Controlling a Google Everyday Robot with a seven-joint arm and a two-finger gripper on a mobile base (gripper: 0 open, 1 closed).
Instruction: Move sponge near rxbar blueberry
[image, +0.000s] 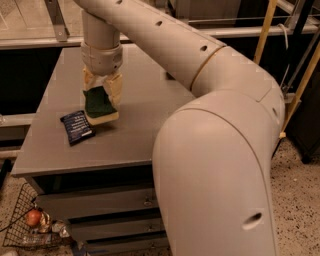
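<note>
The sponge (99, 104), dark green on top with a pale yellow base, is held tilted between the fingers of my gripper (102, 95). It hangs low over the grey table (135, 125), with its lower edge at or just above the surface; I cannot tell if it touches. The rxbar blueberry (77, 127), a flat navy wrapper with white print, lies on the table just left of the sponge, nearly touching it. My gripper is shut on the sponge from above. The green snack bag is hidden behind my arm.
My large beige arm (215, 150) covers the right half of the view and the table's right side. Drawers (90, 210) sit under the tabletop. A wire basket (30, 225) with an apple and wrappers stands on the floor at lower left. A railing runs behind the table.
</note>
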